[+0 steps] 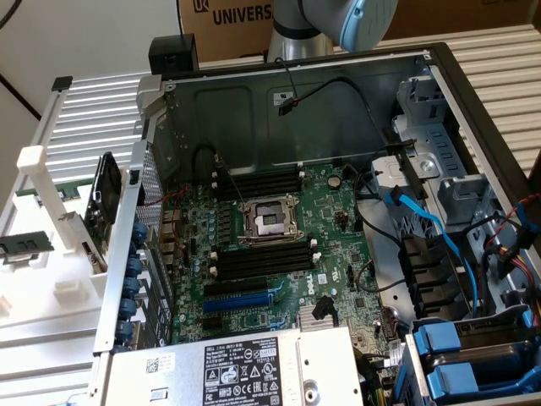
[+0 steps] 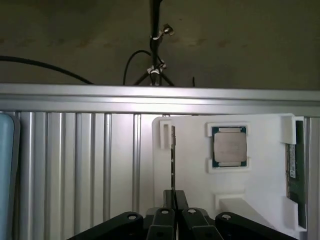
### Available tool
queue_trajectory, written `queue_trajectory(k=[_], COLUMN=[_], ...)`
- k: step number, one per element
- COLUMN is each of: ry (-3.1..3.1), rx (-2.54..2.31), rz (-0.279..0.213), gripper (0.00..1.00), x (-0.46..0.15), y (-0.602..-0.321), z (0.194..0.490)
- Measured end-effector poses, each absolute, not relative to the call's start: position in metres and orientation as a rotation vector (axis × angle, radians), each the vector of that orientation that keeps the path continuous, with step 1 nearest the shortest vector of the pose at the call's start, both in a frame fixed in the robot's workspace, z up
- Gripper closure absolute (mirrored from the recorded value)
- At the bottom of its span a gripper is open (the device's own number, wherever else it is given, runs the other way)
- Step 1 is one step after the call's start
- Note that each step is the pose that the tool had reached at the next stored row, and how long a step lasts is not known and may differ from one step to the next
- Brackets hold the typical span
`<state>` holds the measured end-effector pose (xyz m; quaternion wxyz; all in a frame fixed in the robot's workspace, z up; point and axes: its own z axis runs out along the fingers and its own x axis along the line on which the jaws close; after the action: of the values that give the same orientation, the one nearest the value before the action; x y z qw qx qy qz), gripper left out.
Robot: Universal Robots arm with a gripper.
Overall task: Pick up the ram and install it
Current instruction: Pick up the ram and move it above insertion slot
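The ram [image 2: 173,157] stands on its edge in a white fixture [image 2: 192,170] and looks like a thin dark line, its far end beside a white clip. My gripper [image 2: 173,200] is in line with it, fingers [image 2: 166,202] pressed together and shut, and they cover the ram's near end. I cannot tell whether they touch it. A second green ram stick [image 2: 292,167] leans at the fixture's side. In the exterior view the fixture [image 1: 51,283] sits at the left of the open computer case. The motherboard's black memory slots [image 1: 262,258] lie beside the processor socket [image 1: 270,220].
A square silver processor chip [image 2: 229,146] rests in the fixture between the two sticks. The ribbed aluminium table [image 2: 75,165] ends at a rail, with cables on the floor beyond. Blue and black cables [image 1: 439,228] and drive cages crowd the case at the exterior view's right.
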<state>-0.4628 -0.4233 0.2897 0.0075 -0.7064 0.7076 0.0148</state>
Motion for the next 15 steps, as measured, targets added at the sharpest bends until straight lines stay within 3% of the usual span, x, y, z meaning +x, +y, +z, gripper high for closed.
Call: queue_trajectory(k=[15], ry=[2.225], rx=[-2.194], rz=[0.049], gripper=[0.88], x=[-0.460], y=[-0.428], z=[0.345])
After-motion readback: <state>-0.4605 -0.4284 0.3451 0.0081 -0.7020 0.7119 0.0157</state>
